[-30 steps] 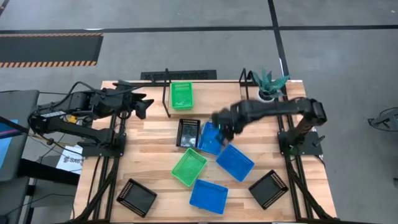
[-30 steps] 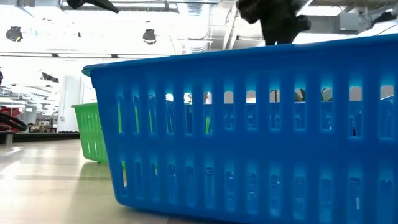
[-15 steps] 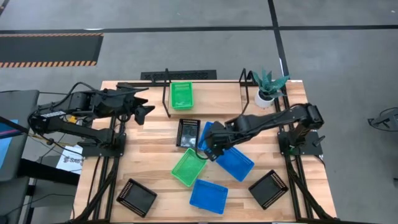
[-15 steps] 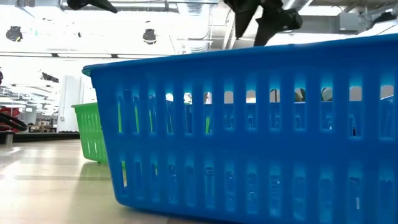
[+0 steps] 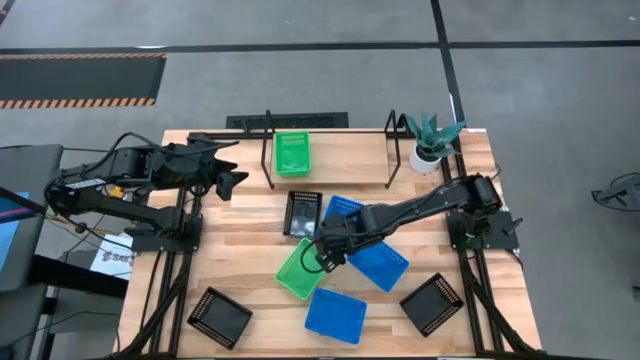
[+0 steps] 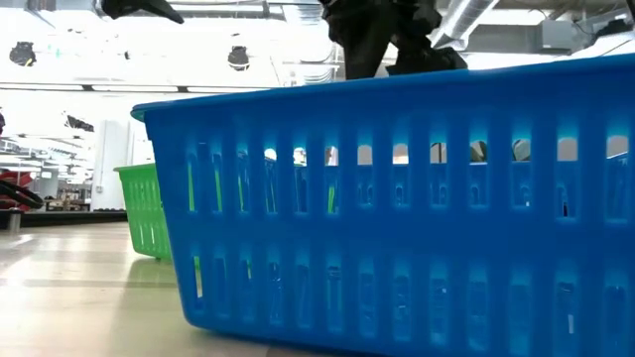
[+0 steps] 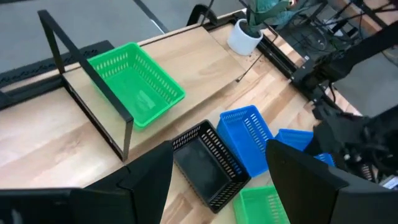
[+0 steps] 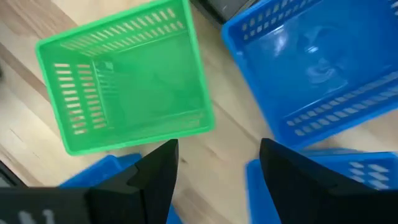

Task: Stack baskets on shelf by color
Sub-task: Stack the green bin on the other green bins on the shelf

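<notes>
One green basket (image 5: 292,153) rests with its base on the shelf (image 5: 267,150) at the table's far side. In the middle of the table lie a black basket (image 5: 302,212), a blue basket (image 5: 342,212) and a second green basket (image 5: 303,268). A second blue one (image 5: 378,260) lies to their right. My right gripper (image 5: 322,252) hovers open above the bare wood between the loose green basket (image 8: 124,87) and the blue ones (image 8: 317,68), touching nothing. My left gripper (image 5: 232,172) waits open, raised at the far left.
A third blue basket (image 5: 335,313) sits near the front edge, with black baskets at the front left (image 5: 220,316) and front right (image 5: 432,303). A white pot with a teal plant (image 5: 430,140) stands at the far right. The shelf's right part holds nothing.
My right gripper has swung toward the table's left and near edges and come down. It has gone from over the blue basket by the black one to the right edge of the loose green basket. No basket has moved.
</notes>
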`<control>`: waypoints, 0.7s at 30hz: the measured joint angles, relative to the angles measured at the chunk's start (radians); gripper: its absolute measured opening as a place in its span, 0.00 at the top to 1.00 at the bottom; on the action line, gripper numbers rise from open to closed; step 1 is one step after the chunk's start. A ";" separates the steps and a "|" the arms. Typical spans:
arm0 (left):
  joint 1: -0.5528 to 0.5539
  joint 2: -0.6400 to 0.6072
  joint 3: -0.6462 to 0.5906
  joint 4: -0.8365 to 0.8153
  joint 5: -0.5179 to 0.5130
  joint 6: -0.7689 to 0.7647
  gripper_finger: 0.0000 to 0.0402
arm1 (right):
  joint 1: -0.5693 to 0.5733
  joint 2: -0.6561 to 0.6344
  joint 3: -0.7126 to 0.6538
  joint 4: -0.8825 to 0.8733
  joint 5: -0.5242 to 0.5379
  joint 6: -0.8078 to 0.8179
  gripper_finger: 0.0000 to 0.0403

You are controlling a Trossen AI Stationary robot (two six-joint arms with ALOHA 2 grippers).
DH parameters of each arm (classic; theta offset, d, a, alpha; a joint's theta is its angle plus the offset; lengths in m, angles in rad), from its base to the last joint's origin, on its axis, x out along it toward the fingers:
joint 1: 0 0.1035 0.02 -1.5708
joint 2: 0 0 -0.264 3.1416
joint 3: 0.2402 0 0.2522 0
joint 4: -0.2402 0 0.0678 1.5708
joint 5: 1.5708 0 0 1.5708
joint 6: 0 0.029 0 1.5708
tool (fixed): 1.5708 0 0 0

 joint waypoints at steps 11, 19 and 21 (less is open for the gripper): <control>0.000 0.022 0.000 -0.068 -0.001 -0.027 0.39 | 0.087 0.001 -0.001 0.002 0.167 0.343 0.38; 0.000 0.026 0.000 -0.068 -0.004 -0.031 0.39 | 0.121 0.007 -0.001 -0.003 0.368 0.650 0.38; 0.000 0.027 0.000 -0.068 -0.003 -0.046 0.39 | 0.127 0.007 -0.001 -0.006 0.391 0.699 0.38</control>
